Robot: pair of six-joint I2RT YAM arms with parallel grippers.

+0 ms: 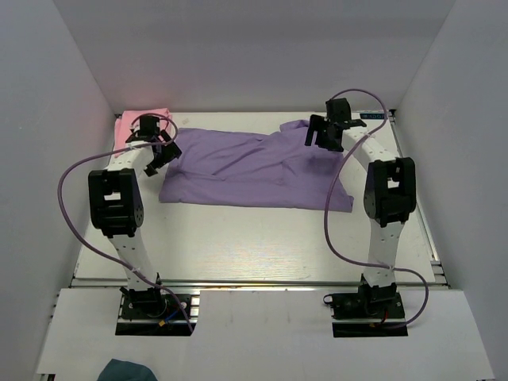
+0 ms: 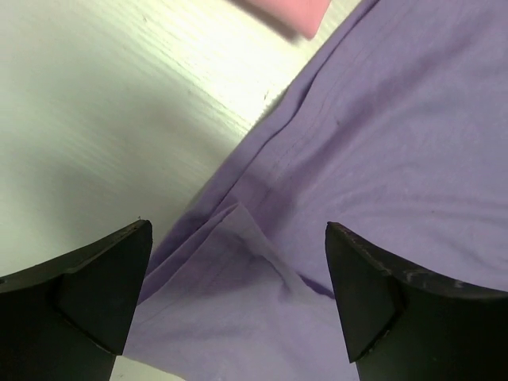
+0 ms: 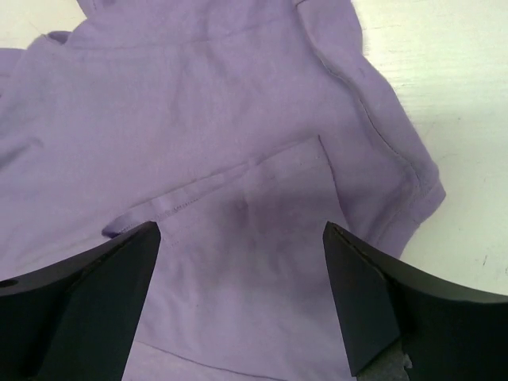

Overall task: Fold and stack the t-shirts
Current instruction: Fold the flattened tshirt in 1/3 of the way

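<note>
The lavender-purple t-shirt (image 1: 254, 167) lies spread across the far middle of the table, folded lengthwise, with a sleeve at its far right. My left gripper (image 1: 161, 152) hovers open over its left edge; in the left wrist view the folded purple cloth (image 2: 317, 198) lies loose between the wide-apart fingers (image 2: 95, 294). My right gripper (image 1: 321, 133) hangs open above the shirt's right end; the right wrist view shows a hemmed purple layer (image 3: 238, 182) below the spread fingers (image 3: 373, 302), nothing gripped. The pink t-shirt (image 1: 131, 125) lies at the far left corner, its edge also showing as pink cloth (image 2: 290, 12).
White walls enclose the table on the left, back and right. Purple cables loop from both arms. The arm bases stand at the near edge, with a dark teal cloth (image 1: 127, 371) below the left base.
</note>
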